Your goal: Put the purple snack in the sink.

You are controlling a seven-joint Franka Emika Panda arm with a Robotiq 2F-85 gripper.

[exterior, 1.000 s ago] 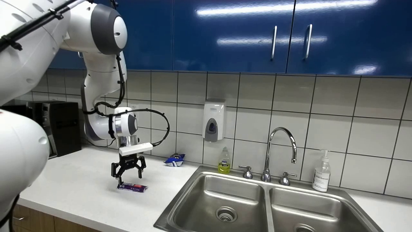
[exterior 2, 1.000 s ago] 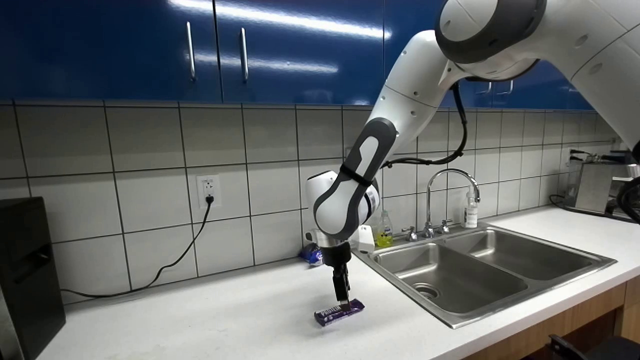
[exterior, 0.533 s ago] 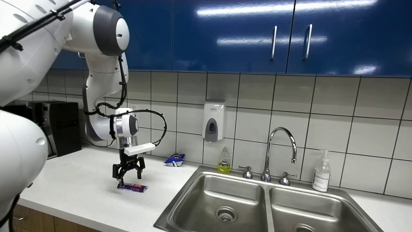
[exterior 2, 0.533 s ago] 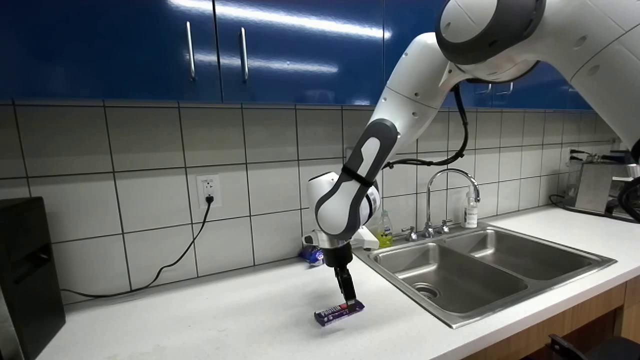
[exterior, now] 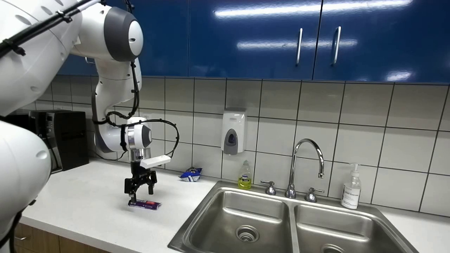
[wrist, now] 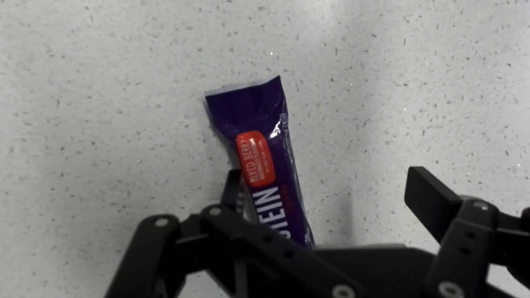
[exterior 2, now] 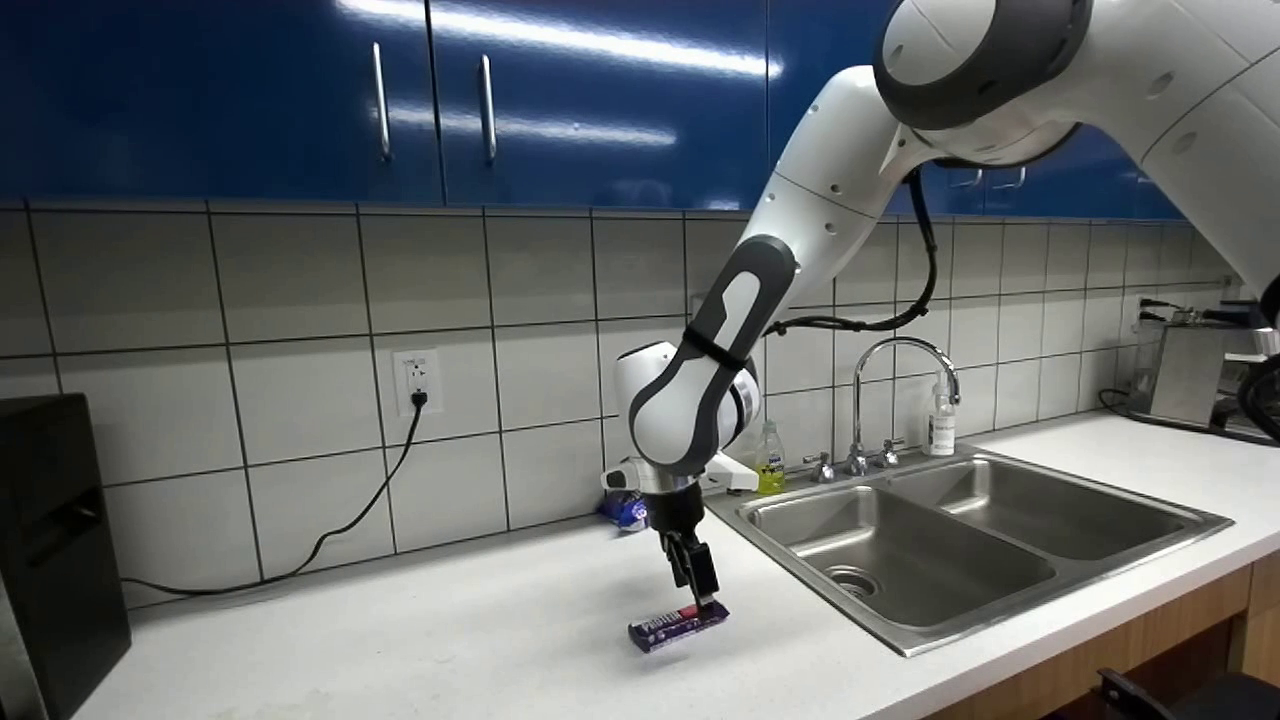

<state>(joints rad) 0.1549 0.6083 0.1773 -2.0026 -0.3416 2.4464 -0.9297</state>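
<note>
While the pincer [wrist: 326, 180] gapes, the purple snack [wrist: 281, 165] shines, its red label [wrist: 256, 159] reading "MIXED BERRY".

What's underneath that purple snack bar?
The purple snack lies on the speckled pale countertop, visible on both sides of it. The patch directly beneath is covered by the snack itself; in the wrist view, the end effector hides one end too.
</note>
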